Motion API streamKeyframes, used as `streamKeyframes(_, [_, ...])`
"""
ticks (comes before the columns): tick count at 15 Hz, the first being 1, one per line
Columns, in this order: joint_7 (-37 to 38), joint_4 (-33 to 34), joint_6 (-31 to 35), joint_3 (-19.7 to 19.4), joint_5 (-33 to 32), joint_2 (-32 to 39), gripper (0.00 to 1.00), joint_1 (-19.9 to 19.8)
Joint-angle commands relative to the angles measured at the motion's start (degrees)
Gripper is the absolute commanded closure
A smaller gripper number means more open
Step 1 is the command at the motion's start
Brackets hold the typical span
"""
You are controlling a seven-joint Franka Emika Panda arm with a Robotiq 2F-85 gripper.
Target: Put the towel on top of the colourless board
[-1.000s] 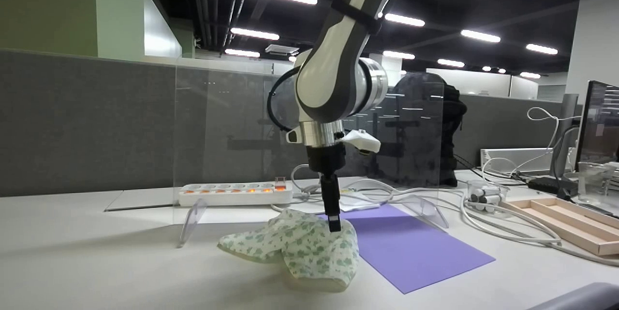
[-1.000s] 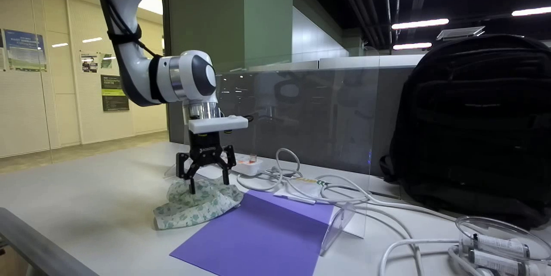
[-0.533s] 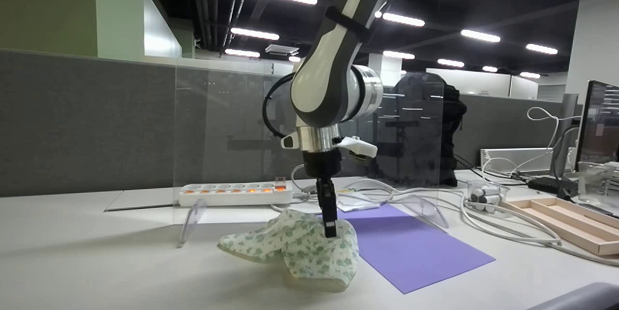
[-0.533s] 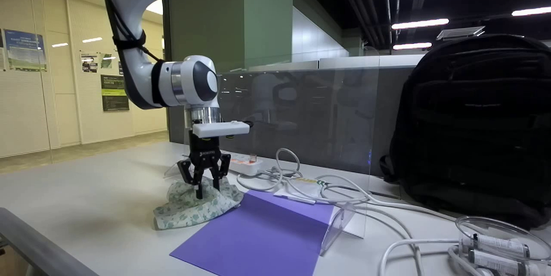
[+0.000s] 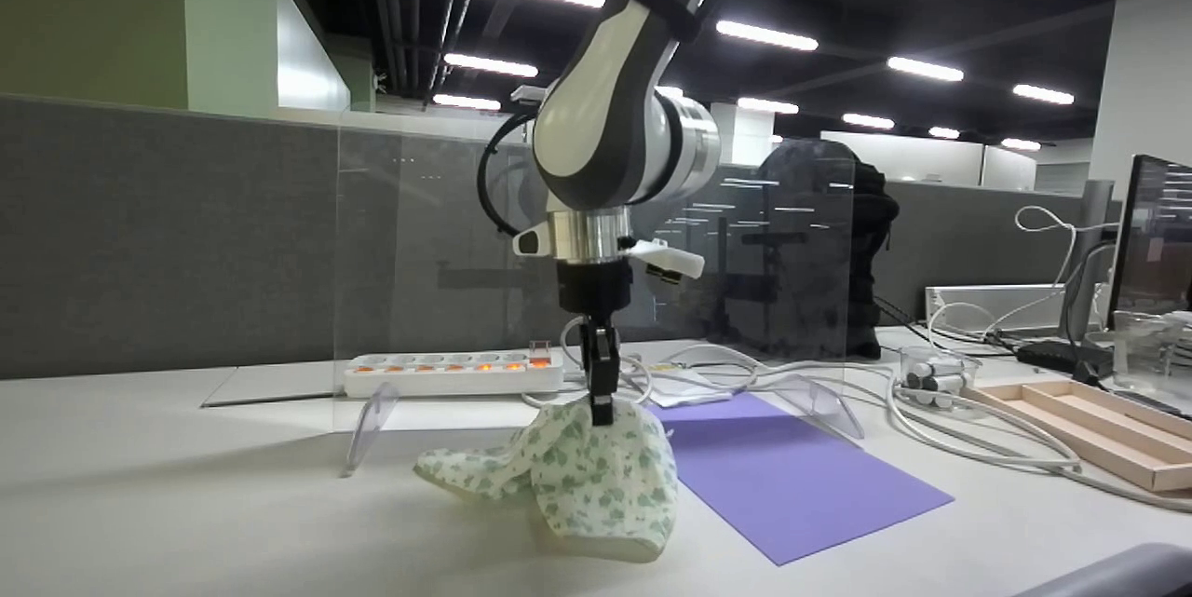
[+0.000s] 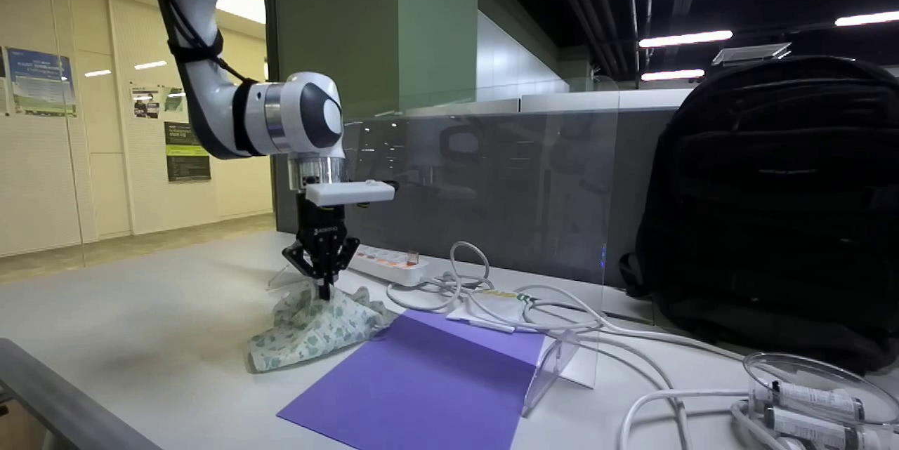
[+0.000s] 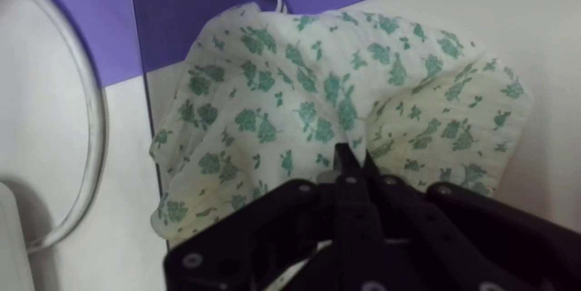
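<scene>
The towel (image 5: pixel 610 485), white cloth with green flower prints, lies crumpled on the white desk in both exterior views, pulled up to a peak beneath my gripper (image 5: pixel 602 418). Most of its lower edge still rests on the desk. In the wrist view my gripper (image 7: pixel 356 157) has its fingers together with a fold of the towel (image 7: pixel 290 105) pinched between them. The colourless board (image 5: pixel 447 224) is a clear upright panel on clear feet behind the towel; it shows as well in an exterior view as a see-through board (image 6: pixel 506 176).
A purple sheet (image 5: pixel 801 485) lies beside the towel. Behind the board are a white power strip (image 5: pixel 456 375) and looped white cables (image 6: pixel 456 274). A black backpack (image 6: pixel 772 211), a clear tub with bottles (image 6: pixel 815 401) and a wooden tray (image 5: pixel 1090 429) stand farther along the desk.
My gripper went down to the towel and its fingers came together on it. It has since risen a little and shifted away from the purple sheet, drawing the cloth up into a peak.
</scene>
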Motion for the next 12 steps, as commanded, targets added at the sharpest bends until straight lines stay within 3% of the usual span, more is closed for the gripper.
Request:
streamKeyframes(1, [-1.25, -1.33, -2.19, 0.76, 1.90, -5.21, 1.00, 0.23])
streamKeyframes(7, [-0.33, -1.02, -10.45, 1.94, 5.90, -17.66, 1.00, 2.27])
streamKeyframes(12, [1.12, 1.59, -18.56, 0.54, 6.63, -29.90, 1.00, 4.68])
